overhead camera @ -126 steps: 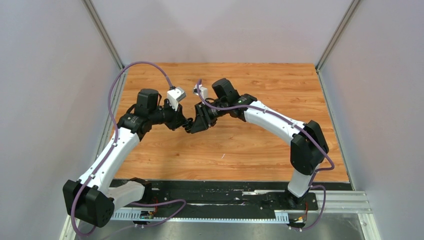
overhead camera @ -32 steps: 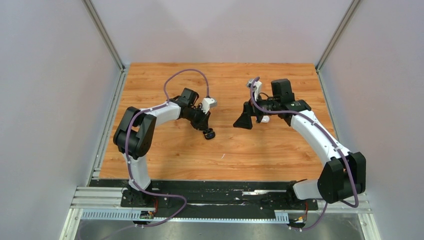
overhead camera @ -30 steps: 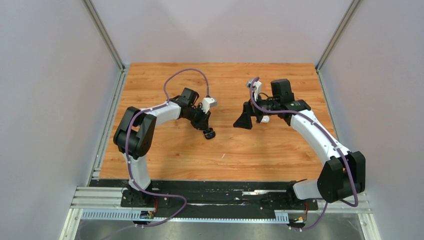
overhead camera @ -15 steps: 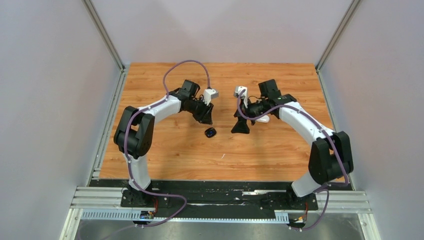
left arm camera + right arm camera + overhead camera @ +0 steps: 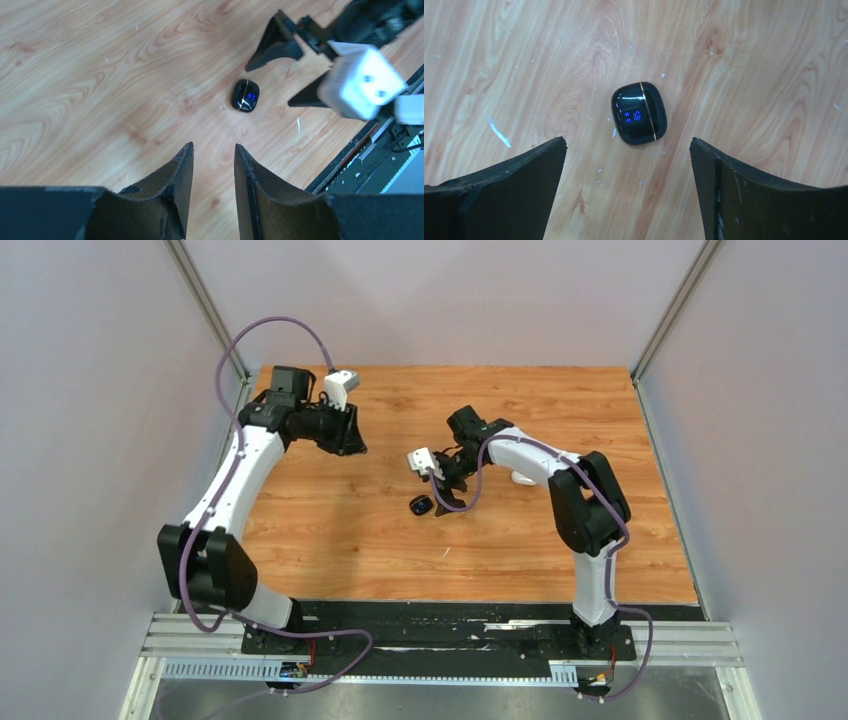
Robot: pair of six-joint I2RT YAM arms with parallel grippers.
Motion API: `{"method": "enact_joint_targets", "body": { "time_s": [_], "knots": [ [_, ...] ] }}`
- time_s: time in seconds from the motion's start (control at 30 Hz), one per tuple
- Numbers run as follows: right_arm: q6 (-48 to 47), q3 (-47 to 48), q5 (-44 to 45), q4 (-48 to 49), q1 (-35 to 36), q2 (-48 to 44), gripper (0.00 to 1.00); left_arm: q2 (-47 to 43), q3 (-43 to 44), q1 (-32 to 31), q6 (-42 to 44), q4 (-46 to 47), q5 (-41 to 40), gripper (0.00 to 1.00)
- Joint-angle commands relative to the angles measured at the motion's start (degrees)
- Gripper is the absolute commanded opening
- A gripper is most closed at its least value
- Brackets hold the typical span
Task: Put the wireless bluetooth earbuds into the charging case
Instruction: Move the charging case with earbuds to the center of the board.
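The charging case [image 5: 421, 505] is a small glossy black box with its lid closed and blue lit digits on top. It lies flat on the wooden table, clear in the right wrist view [image 5: 639, 113] and farther off in the left wrist view [image 5: 245, 95]. My right gripper [image 5: 628, 140] hovers just behind the case and stands wide open, its fingers apart from it on both sides. My left gripper [image 5: 213, 146] is up at the far left [image 5: 350, 443], its jaws a narrow gap apart with only table between them. The earbuds are out of view.
A small white object [image 5: 521, 477] lies on the table under the right forearm. The wooden table [image 5: 330, 540] is walled by grey panels left, right and back. A black rail [image 5: 440, 625] with the arm bases runs along the near edge.
The left gripper opened, left the case on the table and swung away to the far left. The right arm moved left and down until its open jaws came over the case.
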Motion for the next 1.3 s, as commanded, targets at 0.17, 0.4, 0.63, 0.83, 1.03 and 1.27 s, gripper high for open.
{"method": "enact_joint_targets", "body": {
  "time_s": [0.17, 0.4, 0.63, 0.83, 1.03, 1.27],
  "knots": [
    [-5.0, 9.4, 5.9, -2.9, 4.7, 9.5, 0.87, -14.1, -8.8, 3.5, -1.3, -5.4, -0.7, 0.43],
    [-4.3, 10.6, 7.6, -3.8, 5.4, 11.6, 0.63, -15.0, -9.9, 6.1, -1.9, -5.2, 0.2, 0.43],
    [1.0, 10.0, 11.0, -4.2, 4.8, 10.8, 0.36, -13.6, -9.3, 6.3, -3.6, -3.9, 1.5, 0.43],
    [5.1, 10.0, 14.2, -3.7, 0.2, 10.0, 0.35, -12.5, -9.1, 6.3, -5.1, -2.8, 3.1, 0.43],
    [7.7, 10.0, 17.5, -3.6, -2.8, 9.3, 0.54, -12.2, -9.9, 6.3, -5.6, -1.8, 4.2, 0.43],
    [34.3, 21.2, 10.9, -3.6, -4.7, -1.4, 1.00, -11.5, -6.8, 6.3, -2.5, -4.2, 0.0, 0.81]
  ]
}}
